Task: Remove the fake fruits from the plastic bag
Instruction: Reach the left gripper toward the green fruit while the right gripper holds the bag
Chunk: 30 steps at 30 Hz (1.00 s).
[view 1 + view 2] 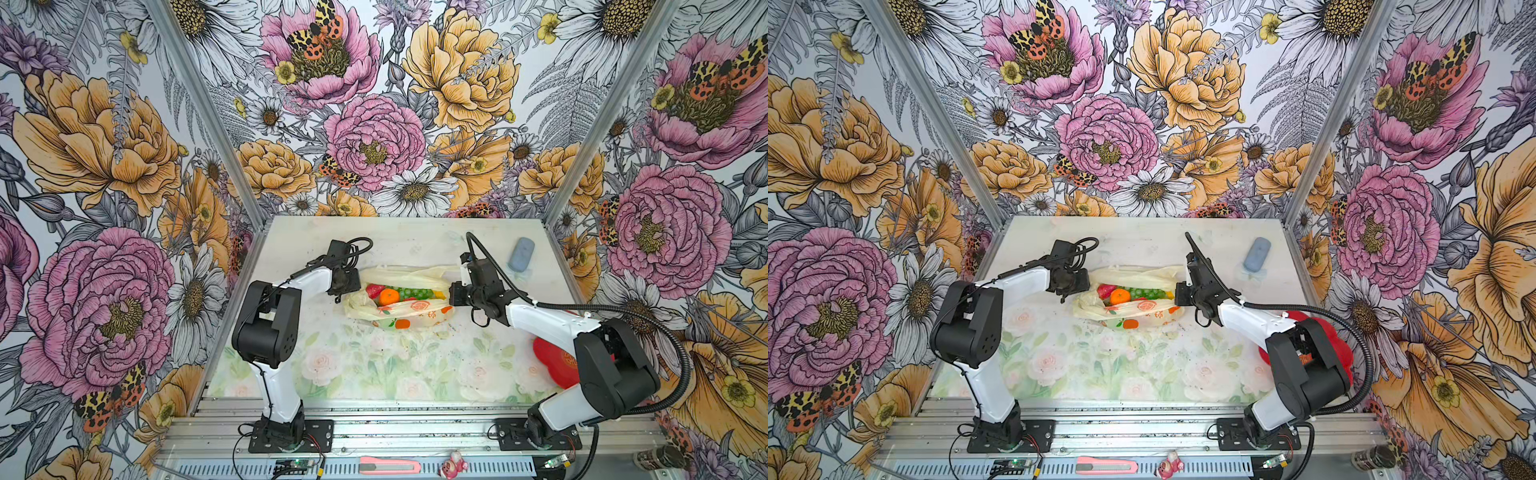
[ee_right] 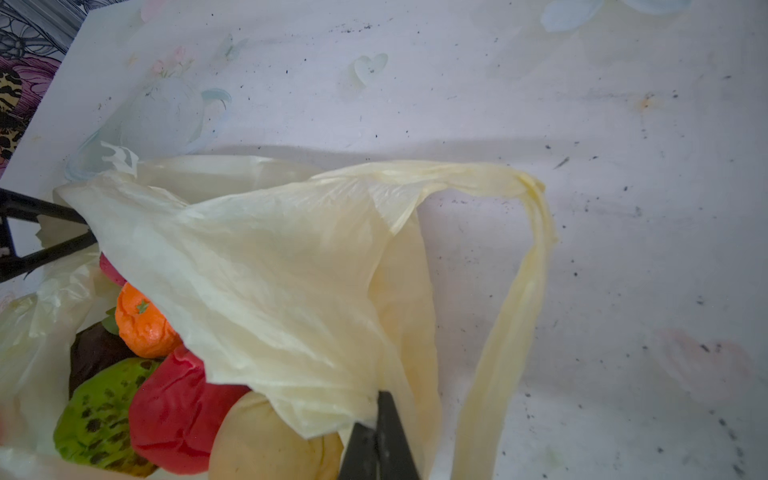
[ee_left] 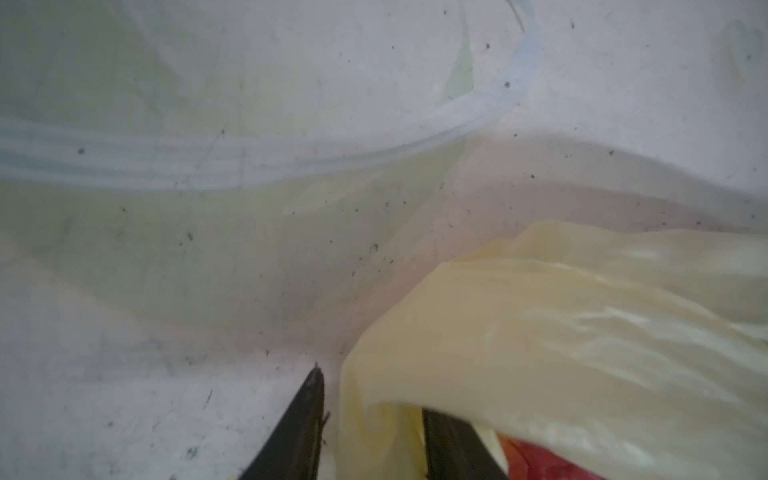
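The cream-yellow plastic bag (image 1: pixel 411 309) (image 1: pixel 1142 309) lies mid-table with its mouth gaping upward. Inside it are fake fruits: an orange (image 1: pixel 389 296) (image 2: pixel 141 324), a red piece (image 1: pixel 375 289), green grapes (image 1: pixel 415 293), and in the right wrist view a red fruit (image 2: pixel 174 411), a green spotted one (image 2: pixel 99 419) and a cream one (image 2: pixel 266 444). My left gripper (image 1: pixel 338 297) (image 3: pixel 374 399) is at the bag's left end, jaws apart with a fold of bag film (image 3: pixel 582 332) between them. My right gripper (image 1: pixel 451 291) (image 2: pixel 380 419) is shut on the rim at the right end, beside a loose loop handle (image 2: pixel 519 291).
A blue-grey oblong object (image 1: pixel 521 254) lies at the back right. A red flower-shaped plate (image 1: pixel 555 361) sits front right, partly behind my right arm. A pale curved band of the tabletop's print shows in the left wrist view. A pink box cutter (image 1: pixel 388 465) rests on the front rail.
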Each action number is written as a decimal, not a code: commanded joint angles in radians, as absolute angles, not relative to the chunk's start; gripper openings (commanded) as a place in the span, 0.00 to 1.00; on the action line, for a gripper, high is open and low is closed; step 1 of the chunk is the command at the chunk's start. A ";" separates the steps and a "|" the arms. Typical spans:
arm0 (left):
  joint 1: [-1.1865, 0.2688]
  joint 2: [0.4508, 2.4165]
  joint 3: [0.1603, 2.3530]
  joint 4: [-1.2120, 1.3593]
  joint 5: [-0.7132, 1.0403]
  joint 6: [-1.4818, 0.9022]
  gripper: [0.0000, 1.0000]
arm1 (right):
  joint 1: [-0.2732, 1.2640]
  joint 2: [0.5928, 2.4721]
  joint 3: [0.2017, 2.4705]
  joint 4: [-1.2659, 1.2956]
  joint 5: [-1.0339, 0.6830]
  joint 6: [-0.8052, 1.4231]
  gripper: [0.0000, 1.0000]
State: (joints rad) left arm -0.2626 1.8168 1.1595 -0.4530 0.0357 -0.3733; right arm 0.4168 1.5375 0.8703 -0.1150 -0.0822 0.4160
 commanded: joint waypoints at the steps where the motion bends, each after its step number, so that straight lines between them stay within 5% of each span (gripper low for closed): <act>1: -0.292 1.686 1.097 -0.425 0.033 -0.434 0.62 | 0.448 1.592 0.931 -0.106 -0.049 0.378 0.00; 7: -0.350 1.571 0.956 -0.368 0.032 -0.547 0.76 | 0.456 1.657 0.989 -0.106 -0.007 0.359 0.00; 13: -0.413 1.507 0.838 -0.270 0.061 -0.581 0.76 | 0.461 1.706 1.039 -0.104 -0.063 0.360 0.00; 30: -0.736 1.412 0.674 -0.139 -0.097 -0.696 0.24 | 0.445 1.922 1.343 -0.140 -0.028 0.372 0.00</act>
